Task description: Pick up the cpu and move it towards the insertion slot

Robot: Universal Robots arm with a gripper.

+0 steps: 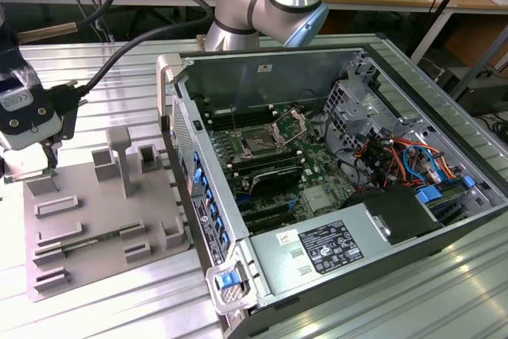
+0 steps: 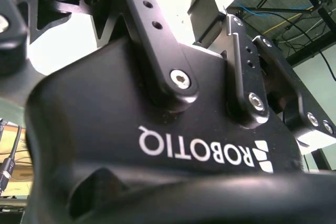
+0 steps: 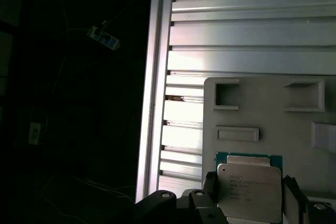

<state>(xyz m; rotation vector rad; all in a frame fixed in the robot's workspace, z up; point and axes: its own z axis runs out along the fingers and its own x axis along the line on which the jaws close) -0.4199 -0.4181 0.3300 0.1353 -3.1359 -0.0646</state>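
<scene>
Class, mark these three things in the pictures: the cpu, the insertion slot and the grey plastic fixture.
cpu (image 3: 249, 183): first wrist view, middle of its silvery metal top.
insertion slot (image 1: 259, 145): exterior view, its dark centre.
grey plastic fixture (image 1: 109, 212): exterior view, bare flat part of its base.

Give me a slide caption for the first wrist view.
Gripper flanking the cpu at the grey fixture, which rests on a slatted aluminium table.

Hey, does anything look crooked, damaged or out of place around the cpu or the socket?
Nothing stands out. The cpu lies flat and square on the grey fixture, at the claw. In the exterior view the insertion slot sits in the motherboard with its metal bracket raised.
</scene>
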